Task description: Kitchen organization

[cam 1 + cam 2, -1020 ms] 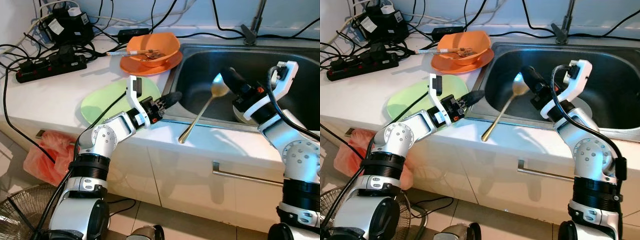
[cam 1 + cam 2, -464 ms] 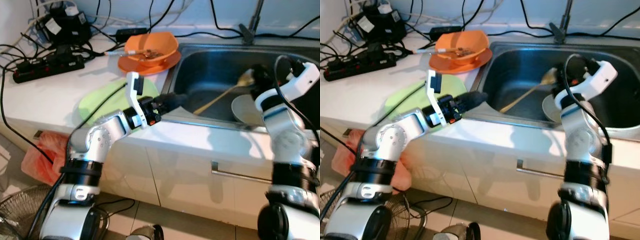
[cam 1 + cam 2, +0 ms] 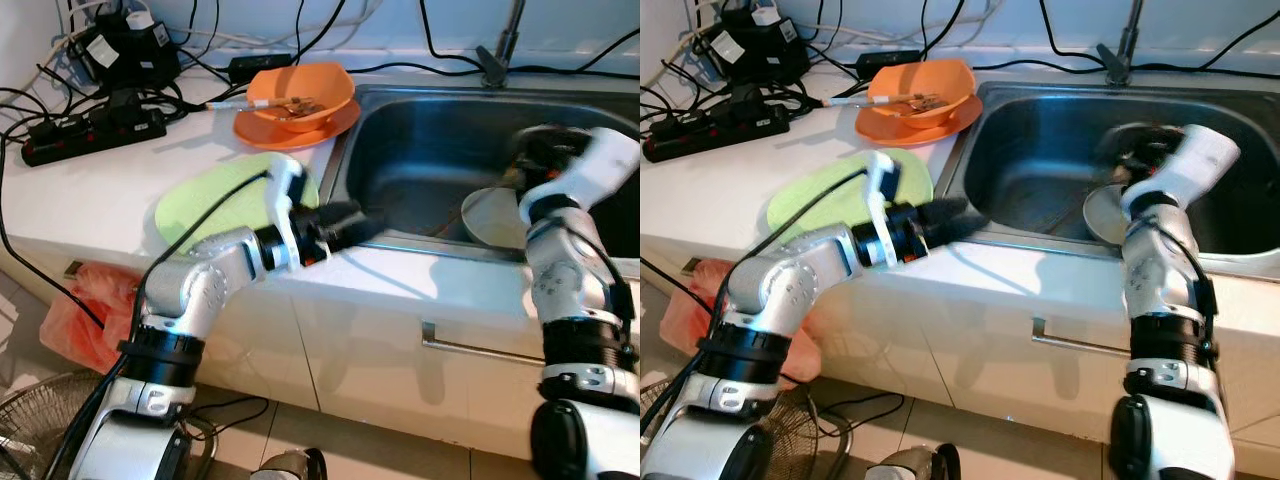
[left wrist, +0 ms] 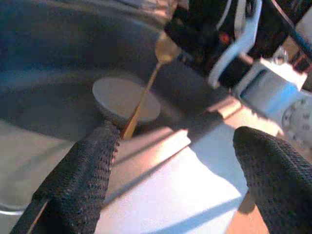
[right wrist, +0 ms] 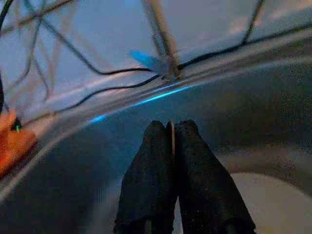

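Over the steel sink (image 3: 420, 150), the right gripper (image 5: 171, 146) pinches a gold spoon (image 4: 146, 87) between fingers pressed tight together, the bowl end clamped and the handle slanting down toward a pale plate (image 3: 492, 218) lying on the sink floor. The right arm is blurred in the head views, so the spoon is best read from the left wrist view, where it hangs just above the plate's near edge. The left gripper (image 3: 345, 226) rests at the sink's front-left rim with its fingers (image 4: 80, 180) spread wide apart and holding nothing.

The tidying looks only part done, as a judgement: the spoon is inside the sink's bounds but not yet released, the plate is already down there, and to the sink's left on the counter a green plate (image 3: 215, 195) and an orange bowl (image 3: 300, 88) stacked on an orange plate, with utensils in it, are unmoved. A power strip (image 3: 85, 135) and cables lie farther left of the sink.

Compared with a second ago, the spoon no longer leans across the sink's front rim with its handle over the counter edge; it has swung fully inside, and the right arm has shifted toward the sink's right side above the plate. The left gripper has crept along the front rim toward the basin.
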